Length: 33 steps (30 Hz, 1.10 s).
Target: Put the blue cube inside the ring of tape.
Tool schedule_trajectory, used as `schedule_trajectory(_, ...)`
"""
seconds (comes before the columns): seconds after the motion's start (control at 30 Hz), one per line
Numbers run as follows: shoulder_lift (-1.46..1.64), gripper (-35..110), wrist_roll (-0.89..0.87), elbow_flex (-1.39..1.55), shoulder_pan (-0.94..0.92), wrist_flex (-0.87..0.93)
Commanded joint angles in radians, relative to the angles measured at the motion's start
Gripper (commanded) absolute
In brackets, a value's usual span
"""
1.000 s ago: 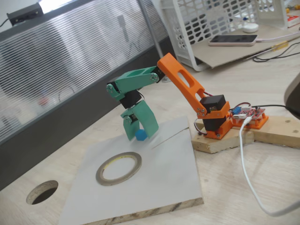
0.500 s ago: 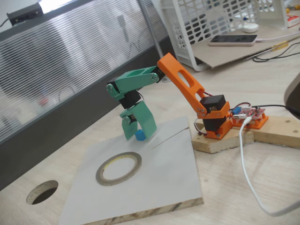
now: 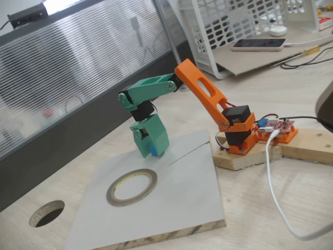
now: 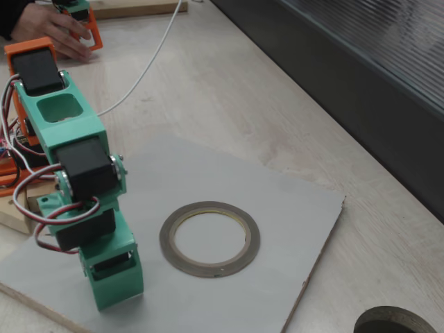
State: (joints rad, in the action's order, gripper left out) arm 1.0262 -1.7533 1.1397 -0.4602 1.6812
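Closing its part-open green jaws around the blue cube (image 3: 155,150), the gripper (image 3: 151,147) hangs tip-down just above the grey board (image 3: 182,192). The ring of tape (image 3: 132,186) lies flat on that board, near the gripper, its centre open and bare.

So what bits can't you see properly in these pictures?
- The blue cube: in a fixed view a sliver shows between the green fingers; in the other, the end effector has its back to the camera and hides it.
- Whether the end effector's tips touch the grey board: cannot tell.
- The dark round hole: cut off by the bottom edge.
- The ring of tape shows whole.
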Motion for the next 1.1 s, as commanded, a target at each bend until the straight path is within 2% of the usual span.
schedule_trajectory(0.0,0.028,38,-0.006,-0.009,-0.003,-0.002)
schedule_trajectory(0.47,0.028,38,-0.003,-0.009,-0.002,-0.002)
schedule_trajectory(0.6,0.028,31,-0.003,-0.011,-0.002,-0.012)
schedule_trajectory(0.8,0.028,18,-0.002,-0.009,-0.006,-0.127)
schedule_trajectory(1.07,0.028,17,-0.006,-0.009,-0.006,-0.138)
